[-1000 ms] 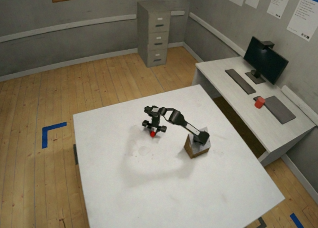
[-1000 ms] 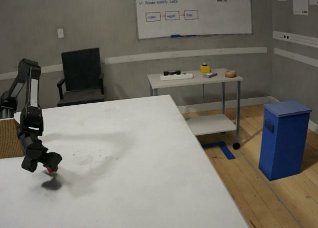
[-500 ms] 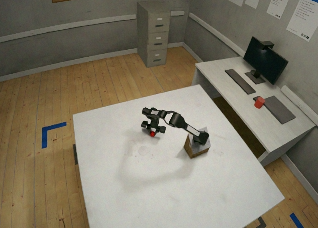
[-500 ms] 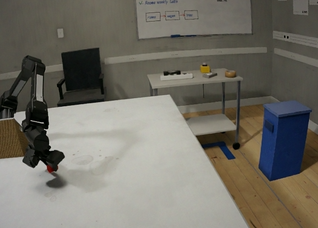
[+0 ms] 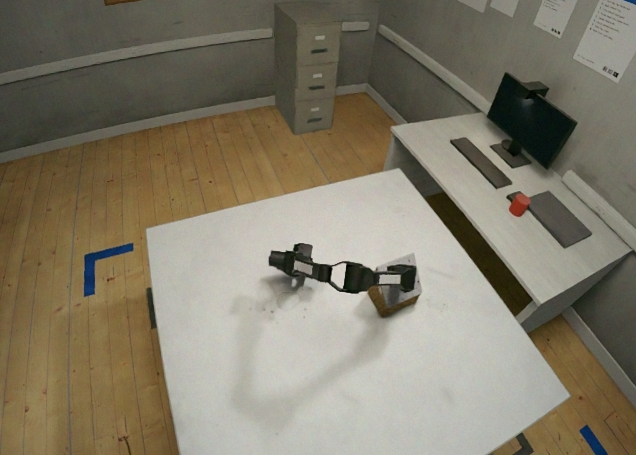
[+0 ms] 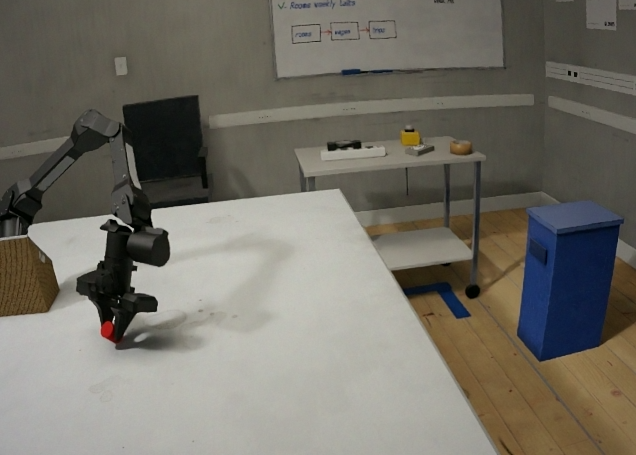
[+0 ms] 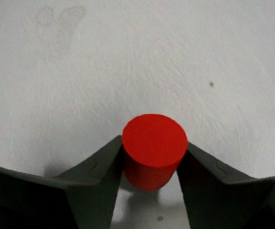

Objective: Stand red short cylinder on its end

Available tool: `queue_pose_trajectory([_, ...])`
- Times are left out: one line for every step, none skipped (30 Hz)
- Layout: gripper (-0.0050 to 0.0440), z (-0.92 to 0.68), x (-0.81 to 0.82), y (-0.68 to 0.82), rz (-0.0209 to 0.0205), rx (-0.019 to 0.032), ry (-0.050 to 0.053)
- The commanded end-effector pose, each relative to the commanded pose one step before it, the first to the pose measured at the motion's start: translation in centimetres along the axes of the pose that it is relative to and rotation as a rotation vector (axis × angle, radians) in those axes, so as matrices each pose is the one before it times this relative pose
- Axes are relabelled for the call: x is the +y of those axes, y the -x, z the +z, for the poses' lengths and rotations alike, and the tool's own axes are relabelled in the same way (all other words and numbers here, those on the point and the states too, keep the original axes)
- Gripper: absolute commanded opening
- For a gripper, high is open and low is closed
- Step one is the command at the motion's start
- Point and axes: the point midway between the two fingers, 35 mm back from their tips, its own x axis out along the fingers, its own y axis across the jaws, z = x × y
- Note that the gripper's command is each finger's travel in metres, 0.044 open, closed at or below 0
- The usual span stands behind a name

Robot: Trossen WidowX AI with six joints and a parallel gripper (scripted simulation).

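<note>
Wrist view tells you most of it: the end effector (image 7: 152, 173) is clamped on the red cylinder (image 7: 152, 149), one finger on each curved side, and a flat end faces the camera. So the axis runs roughly across the tool, about level with the worktop (image 7: 177, 39).

In the exterior view the end effector (image 6: 114, 331) points almost straight down, with the cylinder (image 6: 107, 331) poking out at the fingertips, right above the worktop (image 6: 287, 305) or maybe already on it.

To finish this well I'd lift and tilt the wrist about a quarter turn so a flat end faces down, ease down until it's fully seated, then open slowly and lift straight up. Any tilt or sideways drag on release and a short cylinder like this probably tips or rolls.

Hard to make out:
- Whether the cylinder touches the worktop, since the fingers and the shadow blur that spot.
- The cylinder is completely hidden under the arm (image 5: 339, 275) in the top view.
- That red thing (image 5: 519, 204) on the side desk (image 5: 539, 275) is something else, ignore it.
</note>
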Motion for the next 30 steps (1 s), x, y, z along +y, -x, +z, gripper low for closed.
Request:
queue_pose_trajectory([0.0125,1.074,0.037,-0.172,-0.01119,-0.17883,-0.0363])
queue_pose_trajectory([0.0125,-0.138,-0.011,0.008,0.00086,-0.05643,0.0002])
queue_pose_trajectory([0.0125,-0.130,-0.019,-0.024,-0.00094,-0.05523,0.0000])
queue_pose_trajectory([0.0125,-0.128,-0.013,0.002,0.00050,-0.05310,0.0002])
queue_pose_trajectory([0.0125,-0.121,-0.017,-0.016,-0.00054,-0.05124,0.0001])
queue_pose_trajectory([0.0125,-0.115,-0.012,0.001,0.00040,-0.04853,0.0002])
queue_pose_trajectory([0.0125,-0.108,-0.015,-0.015,-0.00050,-0.04609,0.0001])
queue_pose_trajectory([0.0125,-0.100,-0.010,0.007,0.00075,-0.04236,0.0003])
queue_pose_trajectory([0.0125,-0.087,-0.013,-0.018,-0.00081,-0.03752,0.0000])
queue_pose_trajectory([0.0125,-0.078,-0.009,-0.001,0.00022,-0.03364,0.0002])
queue_pose_trajectory([0.0125,-0.067,-0.007,0.004,0.00049,-0.02893,0.0002])
queue_pose_trajectory([0.0125,-0.053,-0.008,-0.012,-0.00058,-0.02260,0.0000])
queue_pose_trajectory([0.0125,-0.044,-0.006,-0.005,-0.00017,-0.01907,0.0001])
queue_pose_trajectory([0.0125,-0.036,-0.004,-0.001,0.00007,-0.01563,0.0001])
queue_pose_trajectory([0.0125,-0.028,-0.003,0.002,0.00019,-0.01234,0.0001])
queue_pose_trajectory([0.0125,0.000,0.000,0.000,0.00000,0.00000,0.0000])
queue_pose_trajectory([0.0125,0.000,0.000,0.000,0.00000,0.00000,0.0000])
queue_pose_trajectory([0.0125,-0.021,-0.002,0.003,0.00023,-0.00927,0.0001])
queue_pose_trajectory([0.0125,-0.015,-0.001,0.002,0.00020,-0.00651,0.0001])
queue_pose_trajectory([0.0125,-0.009,-0.001,0.002,0.00014,-0.00413,0.0000])
queue_pose_trajectory([0.0125,-0.005,0.000,0.001,0.00008,-0.00222,0.0000])
queue_pose_trajectory([0.0125,-0.002,0.000,0.000,0.00003,-0.00085,0.0000])
queue_pose_trajectory([0.0125,0.049,0.062,0.121,0.00254,0.00186,-0.0019])
queue_pose_trajectory([0.0125,0.058,0.086,0.184,0.00399,0.00266,-0.0024])
queue_pose_trajectory([0.0125,0.016,0.015,0.016,0.00025,0.00056,-0.0007])
queue_pose_trajectory([0.0125,-0.014,-0.014,-0.039,-0.00080,-0.00039,0.0003])
queue_pose_trajectory([0.0125,-0.046,-0.079,-0.100,-0.00299,0.00005,0.0012])
queue_pose_trajectory([0.0125,-0.053,-0.085,-0.132,-0.00330,-0.00105,0.0016])
queue_pose_trajectory([0.0125,-0.079,-0.058,-0.140,-0.00286,-0.00119,0.0014])
queue_pose_trajectory([0.0125,-0.089,0.026,-0.003,0.00107,0.00070,0.0004])
